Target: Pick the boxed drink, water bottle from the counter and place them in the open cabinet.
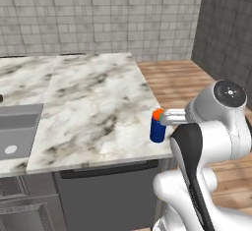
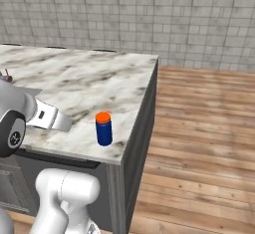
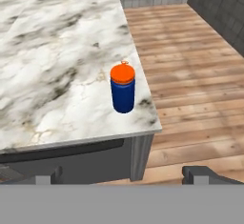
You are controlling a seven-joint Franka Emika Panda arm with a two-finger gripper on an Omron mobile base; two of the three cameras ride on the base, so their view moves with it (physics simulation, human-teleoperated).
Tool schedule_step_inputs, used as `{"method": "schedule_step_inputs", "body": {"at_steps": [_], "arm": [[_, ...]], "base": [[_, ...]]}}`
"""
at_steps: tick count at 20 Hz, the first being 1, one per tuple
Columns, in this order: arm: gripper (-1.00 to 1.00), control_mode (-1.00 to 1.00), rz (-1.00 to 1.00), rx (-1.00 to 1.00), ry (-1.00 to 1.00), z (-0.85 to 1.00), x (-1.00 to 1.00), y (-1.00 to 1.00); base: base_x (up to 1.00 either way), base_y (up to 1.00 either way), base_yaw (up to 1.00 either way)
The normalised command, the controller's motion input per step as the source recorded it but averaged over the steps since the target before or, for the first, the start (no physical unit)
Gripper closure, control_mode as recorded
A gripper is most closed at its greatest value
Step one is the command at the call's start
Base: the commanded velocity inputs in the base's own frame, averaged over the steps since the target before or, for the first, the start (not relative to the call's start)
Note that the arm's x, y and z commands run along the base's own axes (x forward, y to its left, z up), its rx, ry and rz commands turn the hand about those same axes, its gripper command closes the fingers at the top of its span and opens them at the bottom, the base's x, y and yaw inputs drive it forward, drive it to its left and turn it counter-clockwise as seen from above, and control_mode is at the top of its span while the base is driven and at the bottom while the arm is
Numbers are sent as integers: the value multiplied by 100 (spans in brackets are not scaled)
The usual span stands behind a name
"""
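While held back from the counter (image 1: 93,107) edge, arm folded: white elbow links raised at lower right of the left base view, forearm angled low across the near counter edge in the right base view. Gripper (image 3: 124,175) seen from the hand view, aimed forward and down over the counter corner, dark fingertips (image 3: 202,174) spread wide at either side of the lower frame, nothing between them. Water bottle (image 3: 123,87), dark blue with orange-red cap, upright on the white marble near the front right corner, just inside both edges, well apart from the fingertips. Grey sink (image 1: 15,129) set into the counter at far left. Wooden floor (image 2: 199,143) beyond the counter's right end; grey tiled wall (image 2: 124,14) behind.
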Motion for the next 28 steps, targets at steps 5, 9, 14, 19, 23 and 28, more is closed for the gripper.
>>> {"method": "schedule_step_inputs", "body": {"at_steps": [5,9,14,19,23,28], "arm": [[-100,100,0,0,0,0,0,0],[-100,100,0,0,0,0,0,0],[-100,100,0,0,0,0,0,0],[-100,100,0,0,0,0,0,0],[-100,100,0,0,0,0,0,0],[-100,100,0,0,0,0,0,0]], "base": [[48,3,0],[4,0,0],[0,0,0],[0,0,0],[0,0,0],[0,0,0]]}}
